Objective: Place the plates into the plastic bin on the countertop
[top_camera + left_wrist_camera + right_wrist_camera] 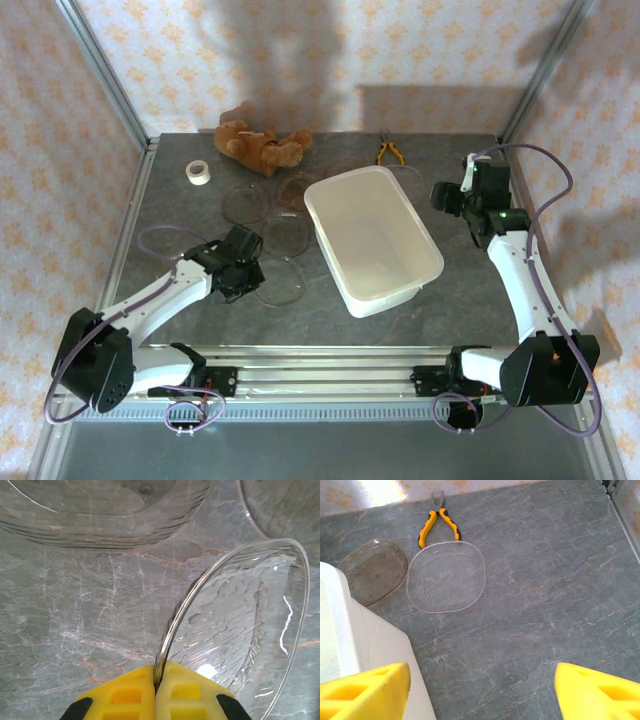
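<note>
Lab mock-up, aluminium frame rails [105,70], wallpapered panels [300,50]

Brown teddy bear [262,145] lies at the back, close to the patterned wall [300,50]. White tape roll [199,172] lies flat to its left, near but not touching. Pliers [390,152] with yellow-and-black handles lie flat at back right, tips toward the wall.

Tight-closed left end effector [156,679], wide-spread right end effector [482,674].
</note>
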`<state>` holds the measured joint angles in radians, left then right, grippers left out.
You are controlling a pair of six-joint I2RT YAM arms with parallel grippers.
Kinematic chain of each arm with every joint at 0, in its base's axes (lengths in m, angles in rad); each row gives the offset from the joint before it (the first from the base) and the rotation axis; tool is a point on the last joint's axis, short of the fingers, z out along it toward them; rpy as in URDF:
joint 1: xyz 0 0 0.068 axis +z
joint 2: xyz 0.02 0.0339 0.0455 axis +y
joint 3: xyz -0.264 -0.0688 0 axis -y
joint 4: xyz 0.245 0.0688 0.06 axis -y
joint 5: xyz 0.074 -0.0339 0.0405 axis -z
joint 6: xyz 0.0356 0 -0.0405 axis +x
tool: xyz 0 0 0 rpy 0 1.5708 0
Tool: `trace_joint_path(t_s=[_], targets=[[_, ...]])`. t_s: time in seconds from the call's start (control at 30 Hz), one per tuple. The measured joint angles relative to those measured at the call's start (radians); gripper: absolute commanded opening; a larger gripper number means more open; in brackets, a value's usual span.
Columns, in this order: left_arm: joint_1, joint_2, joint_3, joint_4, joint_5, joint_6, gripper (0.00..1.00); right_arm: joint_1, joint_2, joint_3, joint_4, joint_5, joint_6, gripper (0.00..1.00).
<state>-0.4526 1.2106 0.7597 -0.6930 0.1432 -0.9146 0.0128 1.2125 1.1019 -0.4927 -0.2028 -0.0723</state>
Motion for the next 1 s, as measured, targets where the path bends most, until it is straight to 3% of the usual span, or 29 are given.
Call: trace_joint_path(t_s=[0.3, 0.6, 0.8, 1.0], targets=[[-0.014, -0.071, 0.125, -0.058, -0.040, 0.010, 0.00, 0.000, 0.025, 0.047, -0.001, -0.035, 0.001, 0.75], [-0.026, -0.113, 0.340, -0.130, -0.180, 0.091, 0.00, 0.000, 0.070, 0.136, -0.031, -0.076, 0.010, 0.74], [-0.023, -0.078, 0.505, -0.138, -0.251, 0.185, 0.00, 0.000, 0.111, 0.214, -0.068, -0.122, 0.020, 0.73], [0.013, 0.010, 0.646, -0.135, -0.239, 0.277, 0.00, 0.000, 0.144, 0.312, -0.122, -0.208, 0.027, 0.73]])
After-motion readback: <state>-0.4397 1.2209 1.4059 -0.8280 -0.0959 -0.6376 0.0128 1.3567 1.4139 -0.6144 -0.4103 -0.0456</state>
